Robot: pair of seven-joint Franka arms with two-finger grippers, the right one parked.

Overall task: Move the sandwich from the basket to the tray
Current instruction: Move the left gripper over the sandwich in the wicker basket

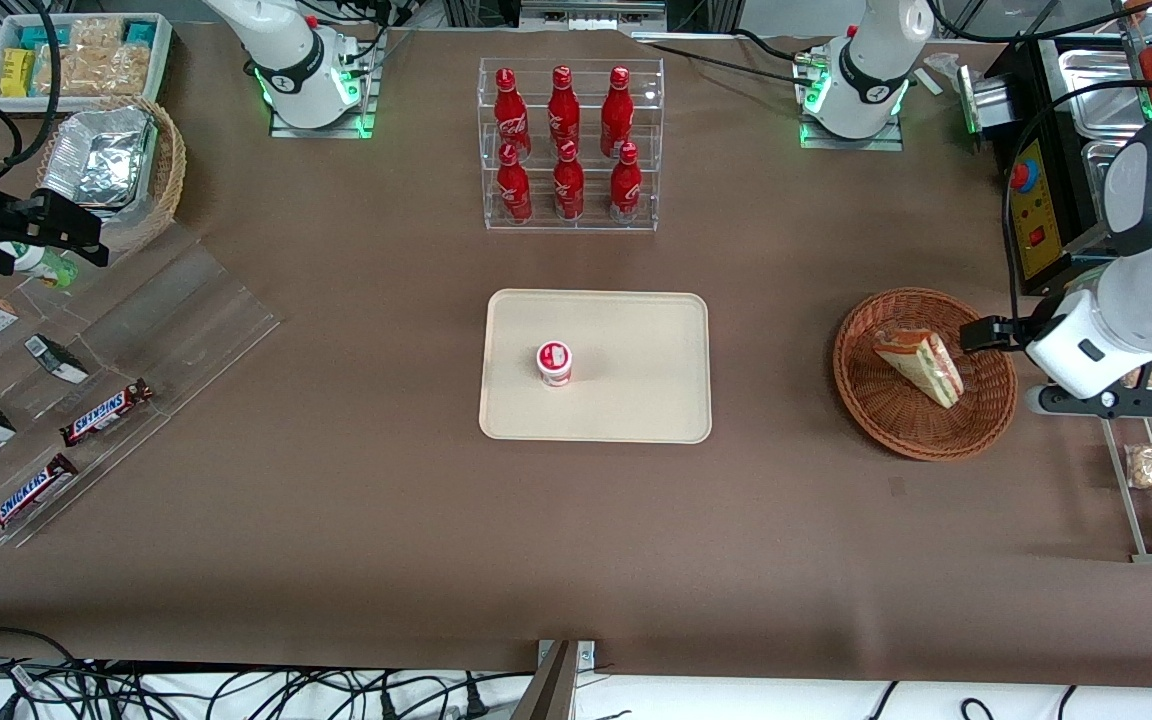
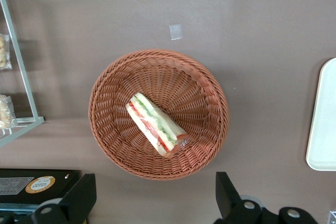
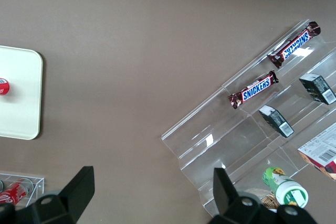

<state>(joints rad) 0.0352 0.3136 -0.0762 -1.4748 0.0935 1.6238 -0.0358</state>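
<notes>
The sandwich (image 1: 920, 365) lies in the wicker basket (image 1: 876, 400) at the right of the front frame. The gripper (image 1: 968, 335), fingers spread apart and empty, hovers over the basket's rim. The cream tray (image 1: 636, 400) at centre frame holds 1 small red-lidded cup (image 1: 554, 362).

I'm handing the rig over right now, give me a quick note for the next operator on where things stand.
Left gripper: open, empty, hovering above the basket's rim.
Sandwich: lying in the reddish-brown wicker basket, not yet gripped.
Tray: mid-table, holding only a small red-and-white cup.
Done: approach to the basket.
Left: descend, grip the sandwich, lift it, carry it to a bare part of the tray, release.
</notes>
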